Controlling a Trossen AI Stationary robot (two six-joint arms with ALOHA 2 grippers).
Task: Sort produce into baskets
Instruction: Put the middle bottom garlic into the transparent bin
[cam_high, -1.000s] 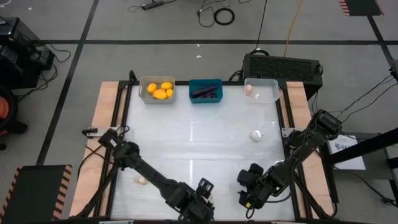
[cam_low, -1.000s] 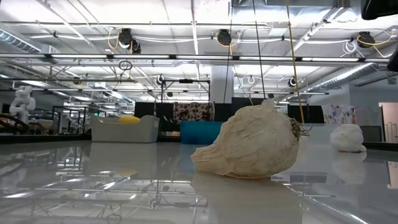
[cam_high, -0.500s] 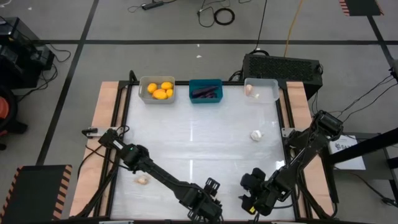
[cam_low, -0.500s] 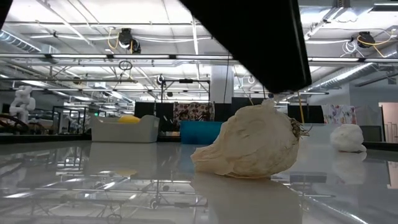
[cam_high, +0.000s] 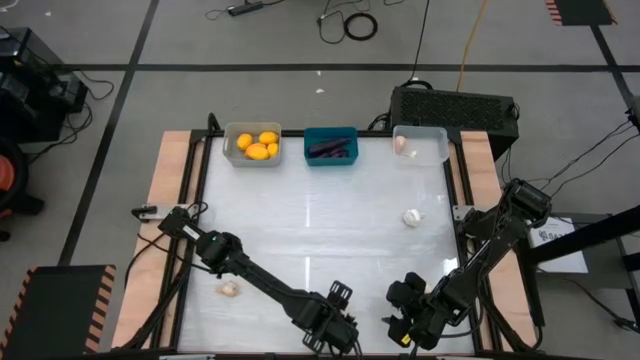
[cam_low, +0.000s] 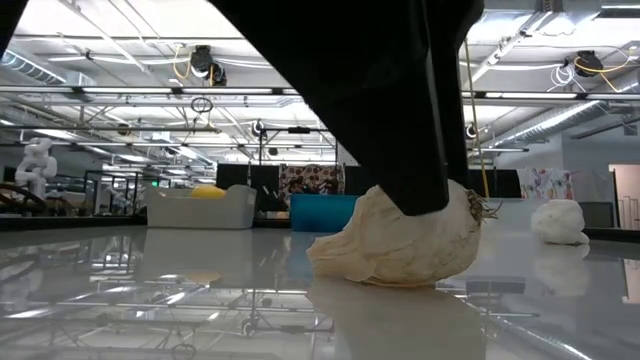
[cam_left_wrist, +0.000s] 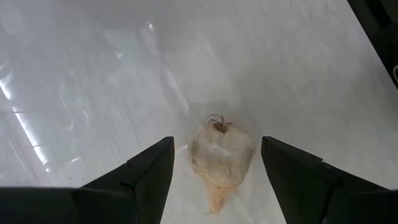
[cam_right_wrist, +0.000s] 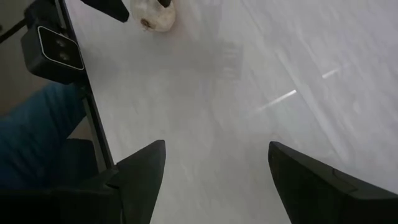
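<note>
Left gripper has dropped over the near-edge garlic, fingers apart on either side and not yet pinching; a second ago I was clear of it. Closing comes next, then the far-right white basket. Right gripper waits open nearby.

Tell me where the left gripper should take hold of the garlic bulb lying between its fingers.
Grip the garlic bulb across its plump middle, coming straight down. It lies on its side, wiry root end pointing away, and the open left gripper already has a finger on either flank. Avoid the tapered tip, which would likely slip.
</note>
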